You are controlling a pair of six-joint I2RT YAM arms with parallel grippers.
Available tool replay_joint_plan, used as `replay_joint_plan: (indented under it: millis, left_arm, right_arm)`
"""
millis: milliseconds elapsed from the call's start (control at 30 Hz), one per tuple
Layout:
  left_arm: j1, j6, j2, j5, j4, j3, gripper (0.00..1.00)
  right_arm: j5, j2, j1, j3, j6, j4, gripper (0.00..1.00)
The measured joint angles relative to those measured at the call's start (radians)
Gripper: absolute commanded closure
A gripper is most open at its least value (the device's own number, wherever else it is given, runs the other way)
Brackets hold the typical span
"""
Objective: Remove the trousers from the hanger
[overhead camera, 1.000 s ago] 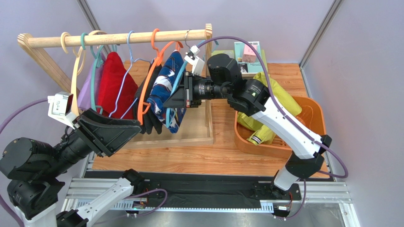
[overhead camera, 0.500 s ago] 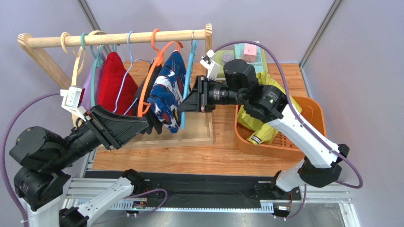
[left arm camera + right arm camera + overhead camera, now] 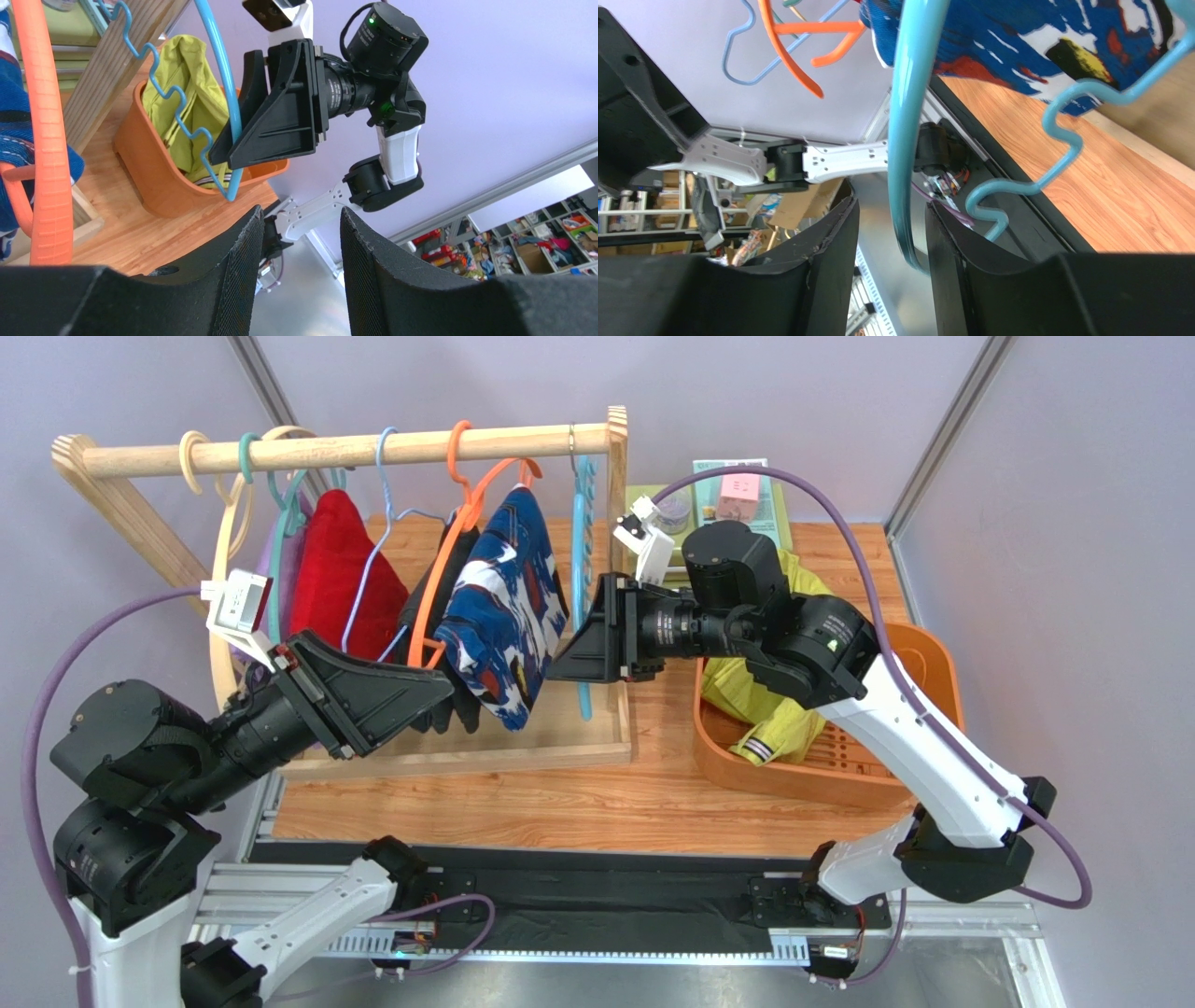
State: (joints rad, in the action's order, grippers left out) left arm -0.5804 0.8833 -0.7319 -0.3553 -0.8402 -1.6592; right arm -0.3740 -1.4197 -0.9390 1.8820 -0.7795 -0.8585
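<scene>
The navy blue trousers (image 3: 505, 616) with white and red print hang on an orange hanger (image 3: 463, 490) on the wooden rail (image 3: 351, 451). They also show in the right wrist view (image 3: 1032, 49). The yellow-green trousers (image 3: 765, 693) lie in the orange basket (image 3: 926, 686). An empty light blue hanger (image 3: 582, 588) hangs at the rail's right end. My right gripper (image 3: 568, 669) is open, and the blue hanger's bar (image 3: 910, 105) runs between its fingers, close to the right one. My left gripper (image 3: 438, 697) is open and empty just left of the navy trousers.
A red garment (image 3: 337, 588) and a black garment (image 3: 428, 665) hang left of the navy trousers, among other hangers. The rack's wooden base tray (image 3: 589, 742) lies under them. Boxes (image 3: 730, 490) stand at the back right. The right arm (image 3: 393, 140) shows in the left wrist view.
The blue hanger slid right along the rail, away from the navy trousers, with my right gripper moving right and down beside it. My left gripper moved right toward the navy trousers.
</scene>
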Motion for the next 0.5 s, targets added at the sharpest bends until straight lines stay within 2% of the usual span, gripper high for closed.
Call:
replay_joint_plan:
  millis: [167,267,500]
  left_arm:
    - [0.000,-0.024,-0.047,0.010,-0.020,-0.071,0.50]
    - [0.000,-0.055,-0.084,0.024,-0.044,-0.128,0.48]
    - [0.000,-0.200,-0.269,0.108,-0.180,-0.435,0.47]
  right_arm:
    - [0.027,0.029,0.000,0.000,0.034,-0.071,0.33]
    - [0.045,0.051,0.000,0.003,0.052,-0.107,0.25]
    - [0.118,0.101,0.000,0.054,0.101,-0.216,0.22]
